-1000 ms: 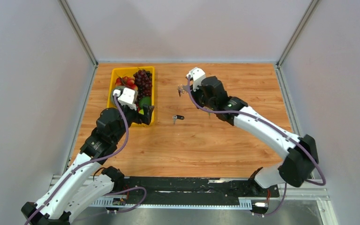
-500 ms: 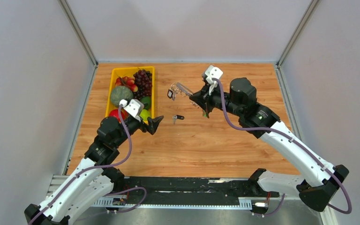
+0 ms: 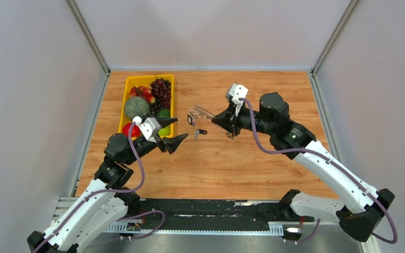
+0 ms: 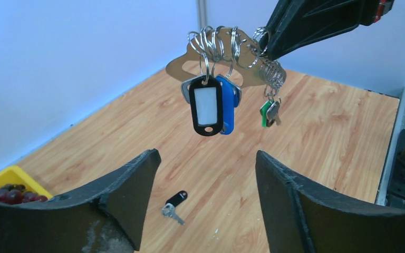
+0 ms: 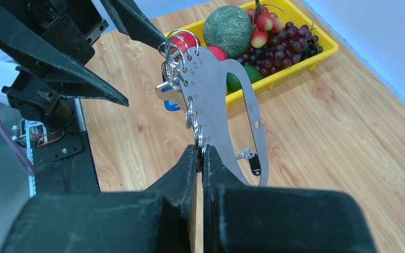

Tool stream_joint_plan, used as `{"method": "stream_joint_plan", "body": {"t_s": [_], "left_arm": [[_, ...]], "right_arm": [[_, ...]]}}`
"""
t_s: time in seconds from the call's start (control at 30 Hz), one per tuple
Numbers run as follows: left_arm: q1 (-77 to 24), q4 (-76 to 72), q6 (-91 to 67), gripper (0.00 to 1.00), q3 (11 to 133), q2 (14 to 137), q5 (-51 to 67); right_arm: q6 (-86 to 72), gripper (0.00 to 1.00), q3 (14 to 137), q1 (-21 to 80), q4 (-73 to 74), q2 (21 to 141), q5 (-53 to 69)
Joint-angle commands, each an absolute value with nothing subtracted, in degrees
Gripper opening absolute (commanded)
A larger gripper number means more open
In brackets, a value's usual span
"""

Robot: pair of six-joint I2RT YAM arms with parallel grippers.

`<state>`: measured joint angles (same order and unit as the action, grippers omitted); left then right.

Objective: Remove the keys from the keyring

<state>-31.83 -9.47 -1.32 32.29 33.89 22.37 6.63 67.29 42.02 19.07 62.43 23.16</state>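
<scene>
Pinching the keyring [image 5: 219,105] at its near edge, the right claw [image 5: 200,158] is holding it aloft over the surface [image 3: 232,163], while the left claw [image 4: 204,155] is hovering spread just left of the hanging keys [image 4: 206,105]. One black-headed key [image 4: 175,202] is already lying loose, so the next move is likely closing on a dangling tag and working it free. Only the left wrist view is showing the black, blue and green heads distinctly.
</scene>
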Motion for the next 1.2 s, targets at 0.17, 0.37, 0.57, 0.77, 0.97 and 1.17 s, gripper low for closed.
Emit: {"method": "stream_joint_plan", "body": {"t_s": [0.17, 0.37, 0.57, 0.77, 0.97, 1.17], "left_arm": [[-31.8, -13.0, -1.9, 0.68, 32.9, 33.8, 26.0], [-31.8, -14.8, -2.8, 0.67, 32.6, 33.9, 30.7], [-31.7, -15.2, -3.0, 0.67, 32.5, 34.0, 32.9], [-31.8, -17.7, -4.3, 0.63, 32.0, 34.5, 38.6], [-31.8, -17.8, -4.1, 0.54, 32.0, 35.0, 39.9], [-31.8, -17.7, -3.6, 0.21, 32.0, 35.5, 41.0]], "right_arm": [[9.5, 0.0, 66.3, 42.2, 14.8, 59.6, 30.2], [10.9, 0.0, 65.2, 42.1, 14.9, 59.2, 33.8], [12.3, 0.0, 64.1, 42.3, 15.1, 58.4, 36.8], [12.6, 0.0, 64.1, 42.3, 15.3, 58.7, 37.7], [12.7, 0.0, 64.2, 42.6, 15.4, 58.8, 38.1], [12.9, 0.0, 64.2, 42.6, 15.6, 58.6, 37.5]]}}
